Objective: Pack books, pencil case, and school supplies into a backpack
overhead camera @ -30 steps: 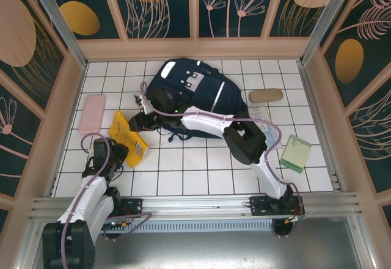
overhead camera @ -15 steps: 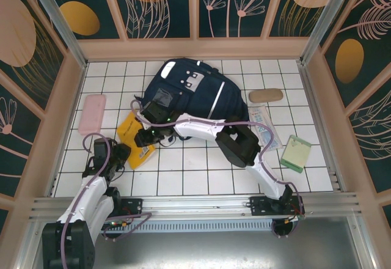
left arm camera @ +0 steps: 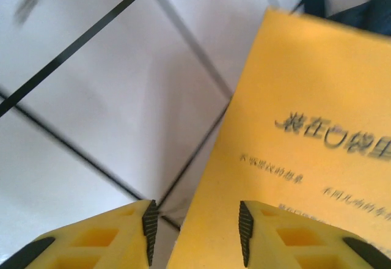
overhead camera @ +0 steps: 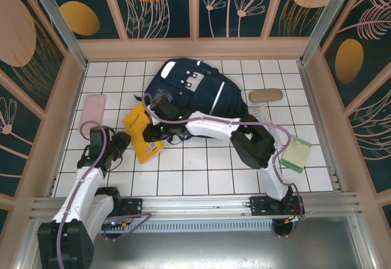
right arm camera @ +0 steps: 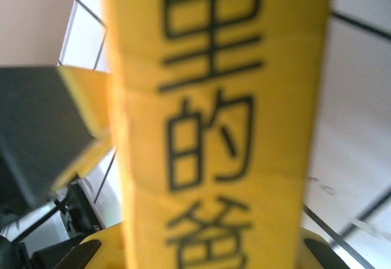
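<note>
The bright yellow book (overhead camera: 140, 136) stands tilted just left of the navy backpack (overhead camera: 198, 92), which lies at the back middle. My right gripper (overhead camera: 150, 132) is shut on this book; in the right wrist view its spine (right arm camera: 214, 98) with black characters fills the space between the jaws of the right gripper (right arm camera: 206, 254). My left gripper (overhead camera: 123, 140) is open at the book's left side. In the left wrist view the left gripper (left arm camera: 195, 232) has the yellow book's (left arm camera: 305, 98) edge between its fingers, not pinched.
A flat pink case (overhead camera: 92, 111) lies at the left near the wall. A tan pouch (overhead camera: 265, 95) sits right of the backpack. A pale green item (overhead camera: 295, 153) lies at the right. The right arm crosses the tiled floor's middle.
The right gripper has carried the yellow book a little right and back towards the backpack, turning it. The left gripper has shifted up to the book's left edge.
</note>
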Controlling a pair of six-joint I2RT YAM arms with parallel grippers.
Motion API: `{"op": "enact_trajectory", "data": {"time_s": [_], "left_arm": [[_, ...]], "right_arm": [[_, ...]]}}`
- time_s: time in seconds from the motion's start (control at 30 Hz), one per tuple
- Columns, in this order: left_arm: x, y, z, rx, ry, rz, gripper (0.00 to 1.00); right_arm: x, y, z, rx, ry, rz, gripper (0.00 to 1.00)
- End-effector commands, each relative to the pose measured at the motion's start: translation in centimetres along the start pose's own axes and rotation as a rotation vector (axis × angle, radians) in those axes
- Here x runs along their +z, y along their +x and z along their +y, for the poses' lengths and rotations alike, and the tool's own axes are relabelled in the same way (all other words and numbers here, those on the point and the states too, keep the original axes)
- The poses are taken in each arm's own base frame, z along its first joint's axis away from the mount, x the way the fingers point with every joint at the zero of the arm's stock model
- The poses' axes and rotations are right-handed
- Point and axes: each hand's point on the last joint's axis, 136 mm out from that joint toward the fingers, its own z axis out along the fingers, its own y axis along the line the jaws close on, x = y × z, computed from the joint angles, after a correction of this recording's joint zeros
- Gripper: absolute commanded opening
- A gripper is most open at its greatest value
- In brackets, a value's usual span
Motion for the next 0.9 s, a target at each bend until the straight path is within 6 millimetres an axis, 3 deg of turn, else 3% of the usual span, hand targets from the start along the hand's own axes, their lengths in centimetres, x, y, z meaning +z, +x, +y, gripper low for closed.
{"op": "enact_trajectory", "data": {"time_s": [0.0, 0.2, 0.37, 0.67, 0.87], "left_arm": [[-1.1, -1.6, -3.2, 0.080, 0.031, -0.014, 0.46], [-1.1, -3.3, -9.1, 0.173, 0.089, -0.023, 0.50], [-0.2, -2.3, -14.5, 0.273, 0.131, -0.011, 0.51], [4.4, 6.0, -23.6, 0.523, 0.141, 0.082, 0.53], [8.2, 13.2, -27.9, 0.755, 0.101, 0.120, 0.53]], "right_arm": [[-6.4, -5.1, 1.8, 0.004, -0.042, -0.226, 0.00], [-12.7, -6.1, -2.6, 0.102, 0.035, -0.385, 0.00], [-18.4, -5.2, -6.9, 0.191, 0.118, -0.517, 0.00], [-28.2, -0.2, -14.6, 0.379, 0.297, -0.736, 0.00], [-32.8, 3.8, -17.8, 0.482, 0.405, -0.821, 0.00]]}}
